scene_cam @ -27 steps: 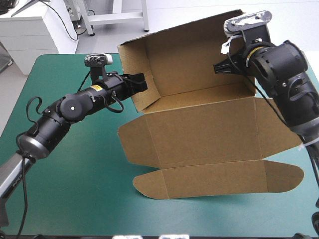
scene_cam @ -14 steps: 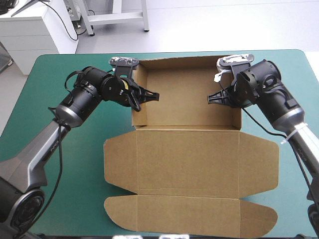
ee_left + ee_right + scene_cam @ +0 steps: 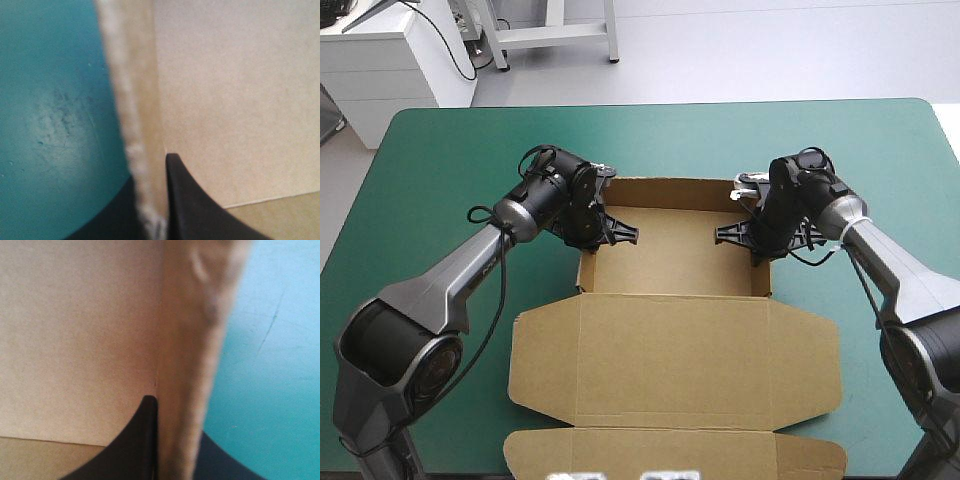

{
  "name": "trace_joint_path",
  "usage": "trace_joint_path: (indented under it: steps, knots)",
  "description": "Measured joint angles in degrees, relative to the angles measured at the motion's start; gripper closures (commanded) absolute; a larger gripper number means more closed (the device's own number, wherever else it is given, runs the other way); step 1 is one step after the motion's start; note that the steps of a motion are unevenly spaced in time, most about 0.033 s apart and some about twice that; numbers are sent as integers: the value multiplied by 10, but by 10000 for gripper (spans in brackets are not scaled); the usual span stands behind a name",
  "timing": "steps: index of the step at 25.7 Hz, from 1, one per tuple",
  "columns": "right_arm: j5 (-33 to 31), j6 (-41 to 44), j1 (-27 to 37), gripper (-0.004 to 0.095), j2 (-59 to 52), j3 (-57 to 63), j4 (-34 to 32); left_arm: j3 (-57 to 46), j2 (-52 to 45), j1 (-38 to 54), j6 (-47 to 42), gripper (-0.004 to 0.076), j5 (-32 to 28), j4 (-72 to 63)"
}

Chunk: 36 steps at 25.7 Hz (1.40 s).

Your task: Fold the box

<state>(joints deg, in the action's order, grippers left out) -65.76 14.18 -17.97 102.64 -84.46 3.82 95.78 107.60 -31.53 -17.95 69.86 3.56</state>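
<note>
High view: I am seeing the brown box (image 3: 675, 350) lying centrally on the teal-green bench (image 3: 440, 170), tray walls raised, lid flat, nearest flap running off-frame. I am reading left jaws as pinching the tray's left wall, right jaws its right wall.

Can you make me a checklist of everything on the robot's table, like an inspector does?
surface: teal-green cover, the box lying on it.
job's things: brown box, far part a tray with walls raised, lid flat toward the near edge.
clutter: nothing seen.
grippers: left gripper shut on the tray's left wall; right gripper shut on the right wall.
cables: nothing seen beyond the robot's own.
surroundings: white cabinet and white frame beyond the bench.
</note>
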Motion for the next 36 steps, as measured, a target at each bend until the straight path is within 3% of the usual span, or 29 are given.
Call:
trace_joint_path:
  steps: [4, 7, 9, 10, 12, 14, 16, 26, 27, 29, 32, 36]
  knots:
    - [1, 1, 0, 911, 0, 0, -1, 4, 9, 0, -16, 730, 0, 2]
    - [0, 1, 0, 844, 0, 0, -1, 5, 12, 0, -17, 695, -4, 0]
    - [-2, -10, 0, 671, 0, 0, -2, 5, 12, 2, -12, 600, -6, -7]
    - [-3, -15, 0, 524, 0, 0, -3, 5, 12, 2, -3, 541, -6, -9]
    - [-10, -20, 0, 336, 1, -3, -6, 5, 13, 2, 10, 428, -8, -19]
    - [-22, -21, 0, 216, 2, -19, -7, 5, 13, 1, 13, 353, -9, -20]
    - [-31, -21, 0, 160, 2, -34, -7, 6, 13, 1, 15, 319, -8, -21]
    - [-48, -11, 0, 154, -2, -118, -25, 116, 14, 1, 15, 340, 9, 34]
    - [-48, -11, 0, 154, -6, -124, -25, 132, 13, 1, 15, 364, 9, 35]
    - [-49, -10, 0, 157, -16, -131, -27, 164, 8, 0, 20, 486, 11, 35]
    - [-51, -10, 0, 158, -41, -134, -34, 194, -11, 0, 46, 731, 12, 32]
    - [-53, -10, 0, 158, -84, -136, -42, 197, -62, 0, 88, 731, 16, 28]
